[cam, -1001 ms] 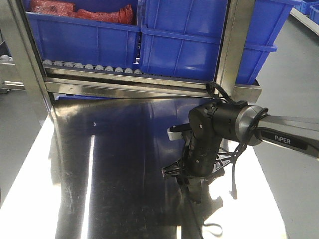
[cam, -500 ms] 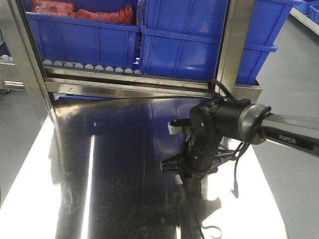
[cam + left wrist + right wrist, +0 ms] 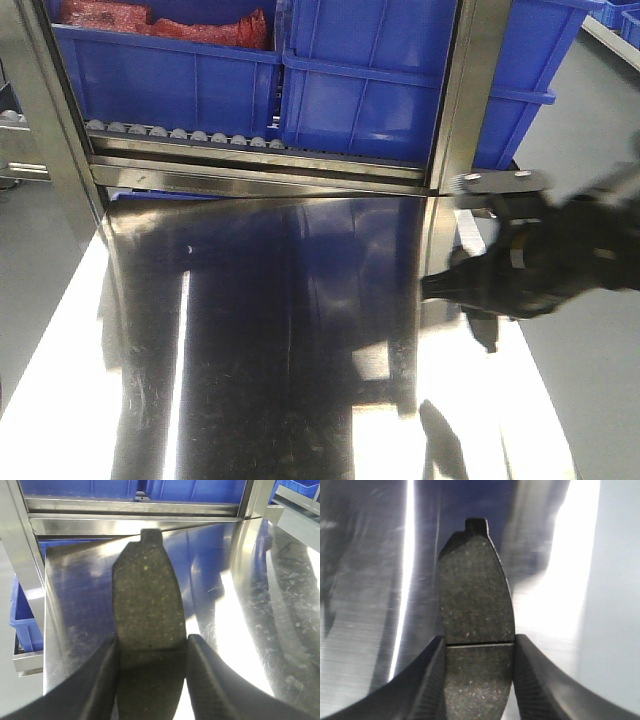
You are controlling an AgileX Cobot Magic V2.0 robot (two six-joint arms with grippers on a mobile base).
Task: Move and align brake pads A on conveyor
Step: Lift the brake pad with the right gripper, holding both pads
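Left wrist view: our left gripper (image 3: 151,647) pinches one brake pad (image 3: 146,595) at its middle; our right gripper (image 3: 479,647) clamps a second pad (image 3: 476,585) (stiff, gritty, we judge hefty).

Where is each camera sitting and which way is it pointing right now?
Front-facing: raised, looking forward and down over the steel table to the blue bins; the blurred right arm shows.
Left wrist: behind the left gripper, facing along the left-held brake pad toward those bins.
Right wrist: behind the right gripper, facing down past the right-held brake pad.
Shared: both wrist views show a clamped pad over steel.
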